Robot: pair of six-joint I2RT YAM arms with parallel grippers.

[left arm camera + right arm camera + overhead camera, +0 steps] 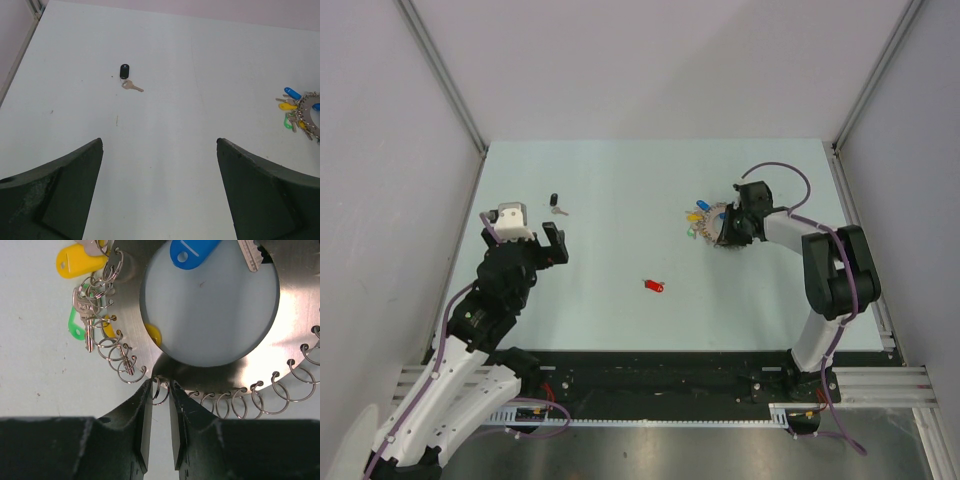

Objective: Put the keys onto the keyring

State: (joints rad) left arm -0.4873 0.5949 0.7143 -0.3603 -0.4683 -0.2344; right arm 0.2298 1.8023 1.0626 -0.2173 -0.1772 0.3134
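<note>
Threading hardly begun, by my reckoning — the red-headed silver key (pixel 653 286) lies loose.
My right gripper (pixel 161 392) stands part open around a small wire loop (pixel 156 384) at six o'clock on the flat silver keyring (pixel 220 374); the key sits at seven o'clock of it, well apart. My left gripper (pixel 160 141) gapes empty — no legible writing.

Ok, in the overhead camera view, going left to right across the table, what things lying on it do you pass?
black-tagged key → red key → keyring, with its coloured keys fanned out on its left side.
</note>
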